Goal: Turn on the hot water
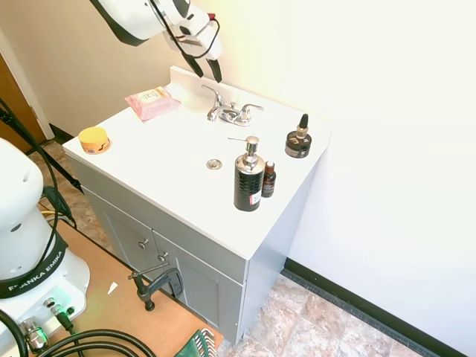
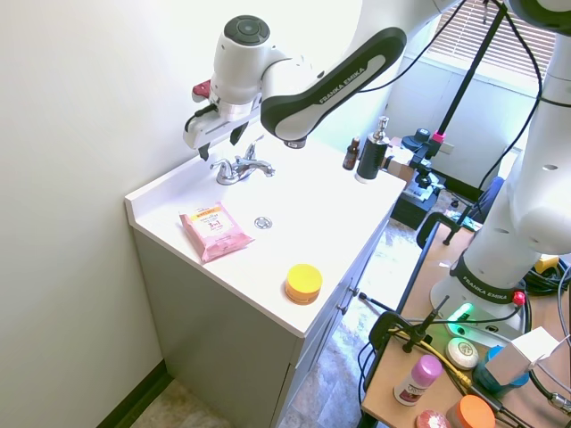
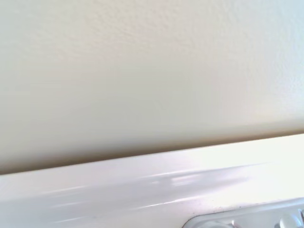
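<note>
Your pincer [image 2: 219, 143] hangs in the air with its two dark fingers [image 1: 216, 71] spread apart and nothing between them, tips pointing down toward the back of the white worktop [image 2: 339, 196]. Directly below it, with a clear gap, sits the chrome faucet [image 1: 232, 111], its low spout reaching away from the wall and a slim lever handle on each side; the pincer touches neither handle, and no water shows at the spout. In the second exterior view the faucet [image 2: 239, 168] stands just under the fingertips, near the worktop's raised back edge. Further out from the wall than the pincer, the small round drain [image 1: 214, 163] lies in the flat white surface. Off to one side of the pincer rests a pink wipes packet [image 2: 215, 230], lying flat, and beyond that, near the front edge, an orange-lidded jar [image 2: 303, 283]. On the pincer's other side, well apart from it, a black pump bottle [image 1: 248, 178] stands upright with a small brown bottle [image 1: 268, 180] just beside it, and a low black jar [image 1: 298, 141] with a dropper-like thing on top sits closer to the wall. The wrist view gives you only the pale wall [image 3: 152, 71], the white back edge and a chrome sliver of the faucet, blurred.
</note>
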You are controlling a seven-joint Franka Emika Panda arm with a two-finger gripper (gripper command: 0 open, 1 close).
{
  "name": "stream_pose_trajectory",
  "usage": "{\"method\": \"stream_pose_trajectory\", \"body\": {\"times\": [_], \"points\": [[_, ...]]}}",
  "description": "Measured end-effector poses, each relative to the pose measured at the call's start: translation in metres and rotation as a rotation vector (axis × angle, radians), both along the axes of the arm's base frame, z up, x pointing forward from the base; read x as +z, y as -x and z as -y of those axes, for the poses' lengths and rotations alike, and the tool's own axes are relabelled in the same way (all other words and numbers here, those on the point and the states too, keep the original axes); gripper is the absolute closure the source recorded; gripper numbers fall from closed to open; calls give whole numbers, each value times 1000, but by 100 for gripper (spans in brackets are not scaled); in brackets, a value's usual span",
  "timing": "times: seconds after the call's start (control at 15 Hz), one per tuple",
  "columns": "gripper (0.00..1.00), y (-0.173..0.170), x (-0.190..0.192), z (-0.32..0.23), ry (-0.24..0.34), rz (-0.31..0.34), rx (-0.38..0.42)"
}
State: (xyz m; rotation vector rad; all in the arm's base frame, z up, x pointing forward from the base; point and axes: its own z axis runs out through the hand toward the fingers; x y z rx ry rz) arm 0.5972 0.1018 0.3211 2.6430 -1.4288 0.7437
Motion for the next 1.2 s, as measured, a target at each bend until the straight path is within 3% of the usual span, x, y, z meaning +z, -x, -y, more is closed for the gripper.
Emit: {"method": "stream_pose_trajectory", "body": {"times": [0.33,0.53,0.87,1.2], "points": [[0,-9,-14,11,22,-23,-28],[0,-4,-17,14,23,-104,-86],[0,6,-12,28,54,-242,-106],[0,10,-10,43,80,-279,-139]]}}
